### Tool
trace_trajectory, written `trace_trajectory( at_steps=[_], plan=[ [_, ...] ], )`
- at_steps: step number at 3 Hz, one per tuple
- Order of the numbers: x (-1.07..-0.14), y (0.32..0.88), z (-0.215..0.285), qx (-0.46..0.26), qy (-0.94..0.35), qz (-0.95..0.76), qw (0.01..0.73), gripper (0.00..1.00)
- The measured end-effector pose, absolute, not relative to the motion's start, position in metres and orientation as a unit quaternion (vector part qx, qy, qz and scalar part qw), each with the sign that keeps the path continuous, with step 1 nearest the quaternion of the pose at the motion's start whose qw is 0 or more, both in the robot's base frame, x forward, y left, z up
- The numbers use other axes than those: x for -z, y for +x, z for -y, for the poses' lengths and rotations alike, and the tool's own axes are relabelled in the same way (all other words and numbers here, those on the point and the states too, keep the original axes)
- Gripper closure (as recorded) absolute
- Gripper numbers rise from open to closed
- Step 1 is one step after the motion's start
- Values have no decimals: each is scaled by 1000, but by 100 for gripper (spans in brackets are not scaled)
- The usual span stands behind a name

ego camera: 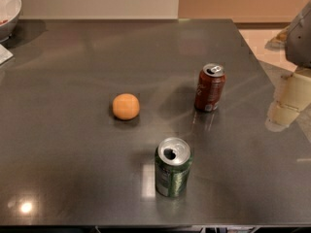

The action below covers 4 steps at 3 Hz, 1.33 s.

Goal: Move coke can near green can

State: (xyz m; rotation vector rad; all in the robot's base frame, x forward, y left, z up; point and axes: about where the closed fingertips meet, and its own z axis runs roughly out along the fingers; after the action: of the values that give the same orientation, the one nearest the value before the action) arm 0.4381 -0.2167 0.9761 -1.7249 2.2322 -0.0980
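A: Over on the right half of the table (73, 178), a coke can (210, 88), upright, nearer the right edge than the left, opening facing up.

B: And down by the near edge, about midway along it, a green can (172, 167). Upright too. Well apart from the coke can, closer to the near edge and a little further left.

A: Mid-table, an orange (126, 106), left of the coke can and touching neither can.

B: Now the gripper (286, 103): out at the right edge, roughly level with the coke can, off to its side and not touching it.

A: Wide or narrow?

B: Wide. Nowhere near either can, though.

A: Last thing, a white bowl (7, 8) up at the far left corner, only partly in view.
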Motion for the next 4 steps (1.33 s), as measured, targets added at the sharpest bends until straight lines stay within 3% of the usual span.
trace_trajectory(
  at_steps=[2, 4],
  plan=[
    [-974, 445, 215, 25, -599, -785, 159, 0],
    [-948, 490, 211, -20, -580, -795, 177, 0]
  ],
)
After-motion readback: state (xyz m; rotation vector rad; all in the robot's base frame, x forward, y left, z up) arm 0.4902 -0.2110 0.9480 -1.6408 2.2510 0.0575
